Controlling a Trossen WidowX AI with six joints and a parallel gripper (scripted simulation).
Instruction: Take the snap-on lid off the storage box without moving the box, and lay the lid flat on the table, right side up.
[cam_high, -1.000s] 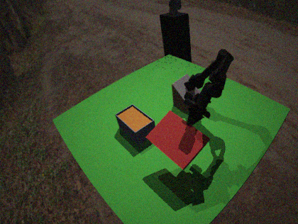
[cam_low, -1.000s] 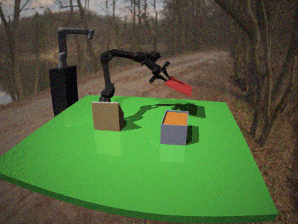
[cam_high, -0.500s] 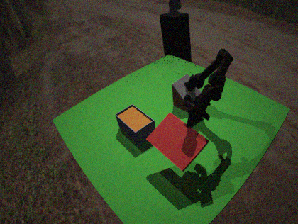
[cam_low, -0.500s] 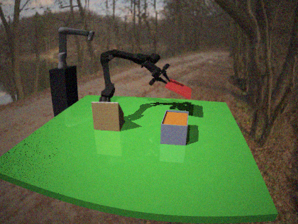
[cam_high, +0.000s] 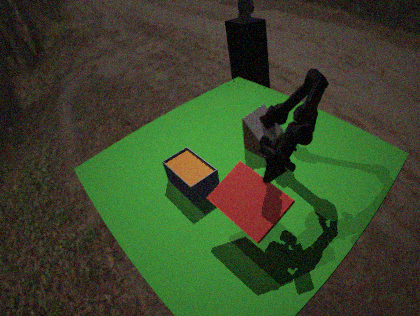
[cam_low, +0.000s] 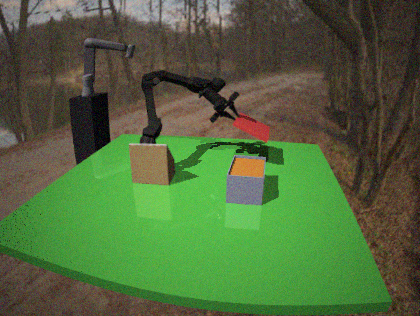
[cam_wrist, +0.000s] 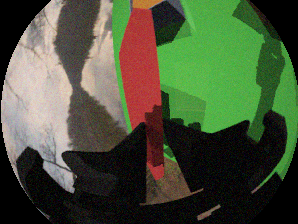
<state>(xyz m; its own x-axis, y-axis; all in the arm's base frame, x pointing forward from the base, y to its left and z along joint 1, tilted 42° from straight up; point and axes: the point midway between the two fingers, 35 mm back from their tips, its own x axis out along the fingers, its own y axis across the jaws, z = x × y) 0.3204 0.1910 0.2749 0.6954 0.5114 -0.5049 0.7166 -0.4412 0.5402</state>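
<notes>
The black claw (cam_low: 233, 111) is closed on one edge of the flat red rectangular lid (cam_low: 253, 127) and holds it tilted in the air, above the green bench (cam_low: 200, 240), beside the open grey storage box with orange inside (cam_low: 245, 181).

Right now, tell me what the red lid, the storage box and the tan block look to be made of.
Red lid: a thin, rigid sheet, matte, probably plastic; it stays flat while clamped by one edge in the gripper.
Storage box: grey-blue matte walls, orange inside, likely plastic too.
Tan block: flat brown face, no visible grain; cardboard or wood, I cannot say which.
</notes>
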